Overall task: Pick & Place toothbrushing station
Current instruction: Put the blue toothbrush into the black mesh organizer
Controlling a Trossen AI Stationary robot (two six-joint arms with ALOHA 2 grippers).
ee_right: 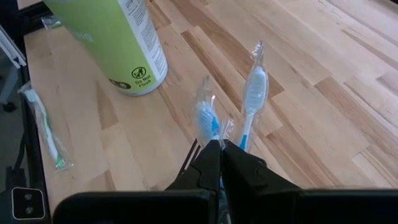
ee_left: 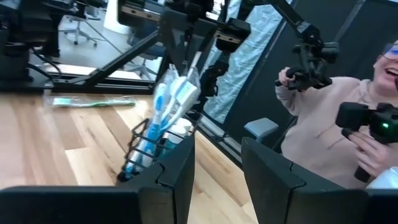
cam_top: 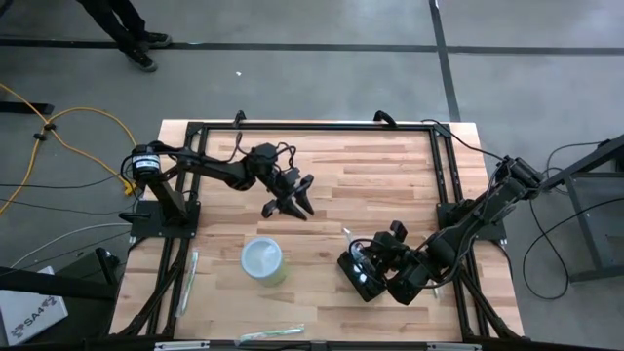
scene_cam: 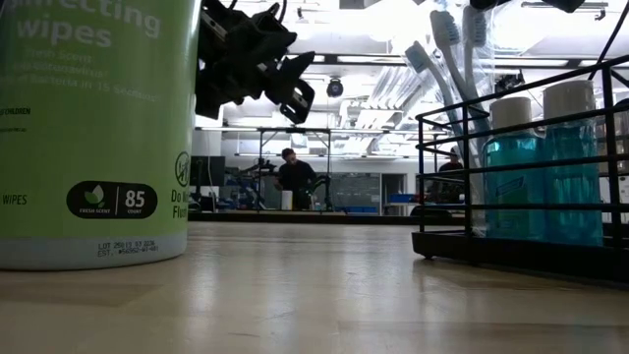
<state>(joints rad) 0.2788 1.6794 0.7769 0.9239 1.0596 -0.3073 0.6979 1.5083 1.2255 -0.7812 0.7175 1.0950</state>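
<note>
The toothbrushing station (cam_top: 353, 277) is a black wire rack (scene_cam: 511, 251) standing on the table's near right part. It holds wrapped toothbrushes (ee_right: 254, 93) and blue bottles (scene_cam: 511, 167). My right gripper (ee_right: 221, 148) is shut. It slants down from the right, with its tips between two toothbrush handles just below the heads (ee_left: 183, 87). My left gripper (cam_top: 288, 203) hangs open above the table's middle with nothing between its fingers (ee_left: 217, 168). It points level toward the rack (ee_left: 140, 140). My right gripper's shut fingertips (ee_right: 211, 155) stand among the wrapped toothbrushes, next to a corner of clear wrapper (ee_right: 227, 127). The fingers themselves hide the spot. I cannot tell whether they touch or pinch a wrapper or a handle.
A green wipes canister (cam_top: 262, 259) stands left of the rack, tall in the low view (scene_cam: 93, 128). Wrapped toothbrushes lie loose near the left edge (cam_top: 191, 275) and the near edge (cam_top: 273, 333). A person (ee_left: 348, 124) with hand controllers stands beyond the table.
</note>
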